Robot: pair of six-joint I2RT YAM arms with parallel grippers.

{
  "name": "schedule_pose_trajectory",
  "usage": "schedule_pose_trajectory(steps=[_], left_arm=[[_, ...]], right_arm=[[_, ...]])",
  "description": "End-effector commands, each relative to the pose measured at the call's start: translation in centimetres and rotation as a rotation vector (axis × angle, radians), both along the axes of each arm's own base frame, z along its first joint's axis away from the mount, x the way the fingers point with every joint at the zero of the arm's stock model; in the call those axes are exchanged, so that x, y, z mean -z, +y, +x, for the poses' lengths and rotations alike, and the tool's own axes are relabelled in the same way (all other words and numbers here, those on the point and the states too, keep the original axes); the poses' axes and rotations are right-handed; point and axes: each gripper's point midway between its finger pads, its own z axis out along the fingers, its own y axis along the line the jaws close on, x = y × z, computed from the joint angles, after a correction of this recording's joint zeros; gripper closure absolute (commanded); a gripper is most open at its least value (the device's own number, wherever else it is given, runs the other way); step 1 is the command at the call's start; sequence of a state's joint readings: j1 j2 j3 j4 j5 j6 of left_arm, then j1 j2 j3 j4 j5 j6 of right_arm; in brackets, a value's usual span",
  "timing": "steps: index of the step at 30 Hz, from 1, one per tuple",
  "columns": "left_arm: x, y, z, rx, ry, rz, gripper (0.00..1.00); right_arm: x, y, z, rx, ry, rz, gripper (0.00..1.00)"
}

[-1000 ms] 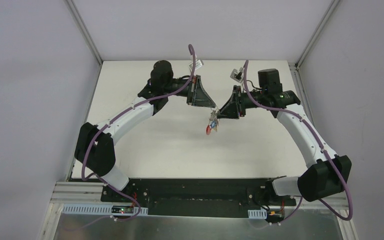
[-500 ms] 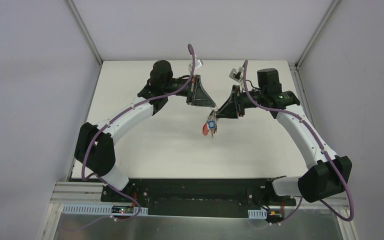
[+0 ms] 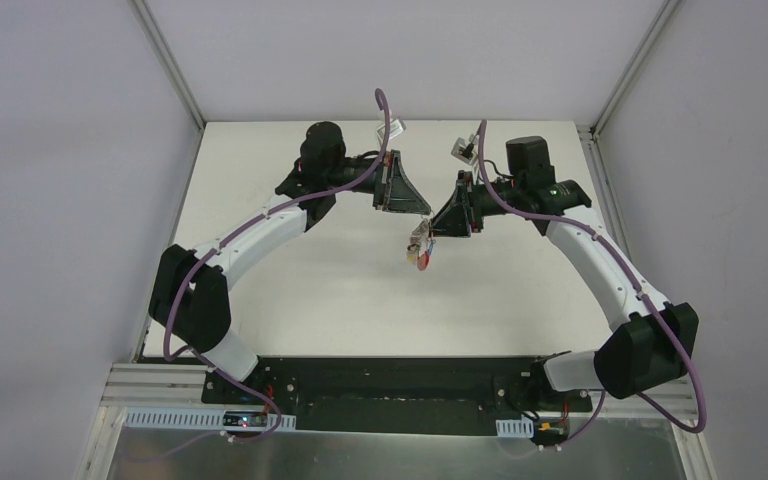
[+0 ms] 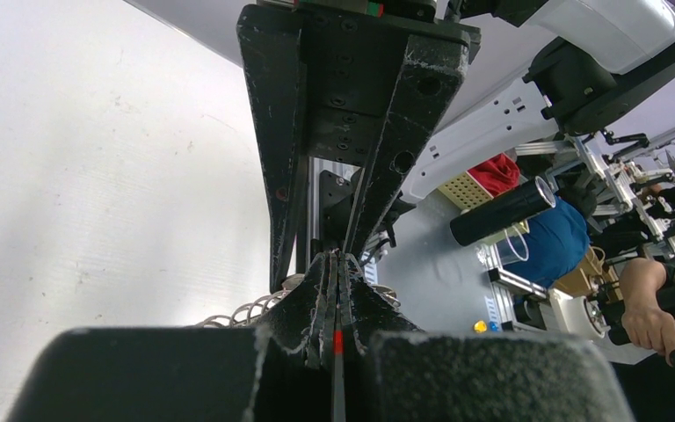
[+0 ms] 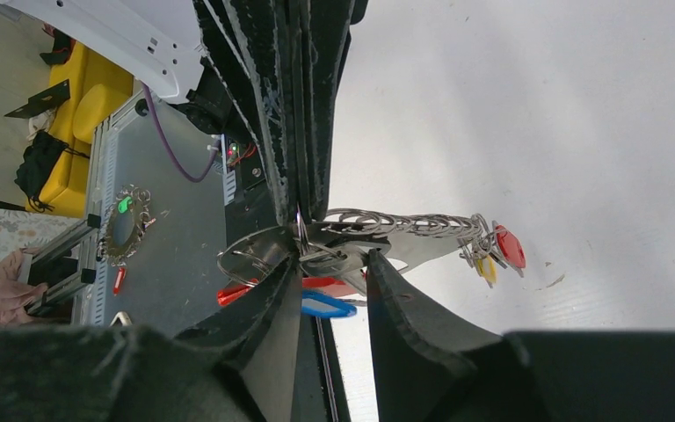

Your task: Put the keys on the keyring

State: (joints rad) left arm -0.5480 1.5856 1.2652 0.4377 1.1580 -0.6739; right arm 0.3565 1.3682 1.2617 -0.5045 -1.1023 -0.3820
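Both arms meet above the middle of the table. My right gripper (image 5: 334,264) is partly open across the grey body of the keyring (image 5: 409,251), whose red arc (image 5: 341,287) shows under the fingers. A blue-headed key (image 5: 327,305) hangs beside that arc. A red-headed key (image 5: 510,248) and a yellow-headed one (image 5: 489,269) dangle from the far end of a wire coil (image 5: 404,223). My left gripper (image 4: 338,262) is shut, its tips pinching a thin wire loop of the same bunch. From above, the keys (image 3: 419,250) hang below the left gripper (image 3: 427,213) and right gripper (image 3: 434,230).
The white table (image 3: 300,290) lies under the hanging bunch. Grey walls and aluminium posts (image 3: 170,65) close it in at the left, back and right. The black base rail (image 3: 390,385) with both arm bases runs along the near edge.
The right arm has shifted a little to the left and away from the bases. The hanging keys have swung with it. The left arm has stayed still.
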Motion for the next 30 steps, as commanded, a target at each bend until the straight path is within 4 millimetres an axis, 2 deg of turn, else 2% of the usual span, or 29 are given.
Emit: schedule_pose_trajectory(steps=[1,6,10,16,20,26,30], left_arm=[[-1.68,0.18,0.31,-0.011,-0.058,-0.046,1.0],[-1.65,0.2,0.26,-0.009,-0.059,-0.046,1.0],[-1.65,0.21,0.23,-0.008,-0.06,-0.046,1.0],[-1.69,0.19,0.3,-0.011,-0.061,-0.046,1.0],[-1.69,0.22,0.23,-0.009,-0.061,-0.046,1.0],[-1.56,0.23,0.21,-0.009,-0.06,-0.044,1.0],[-1.56,0.21,0.24,-0.008,-0.06,-0.044,1.0]], right_arm=[[-0.3,0.37,-0.19,-0.019,-0.02,0.018,0.65],[-0.24,0.43,-0.33,-0.024,-0.017,0.019,0.61],[-0.01,0.35,-0.61,-0.028,-0.013,0.017,0.53],[0.12,0.3,-0.65,-0.026,-0.016,0.015,0.52],[-0.03,0.43,-0.47,-0.025,-0.012,0.021,0.55],[-0.12,0.48,0.01,-0.009,-0.014,0.016,0.68],[-0.24,0.32,0.1,0.002,-0.022,0.011,0.73]])
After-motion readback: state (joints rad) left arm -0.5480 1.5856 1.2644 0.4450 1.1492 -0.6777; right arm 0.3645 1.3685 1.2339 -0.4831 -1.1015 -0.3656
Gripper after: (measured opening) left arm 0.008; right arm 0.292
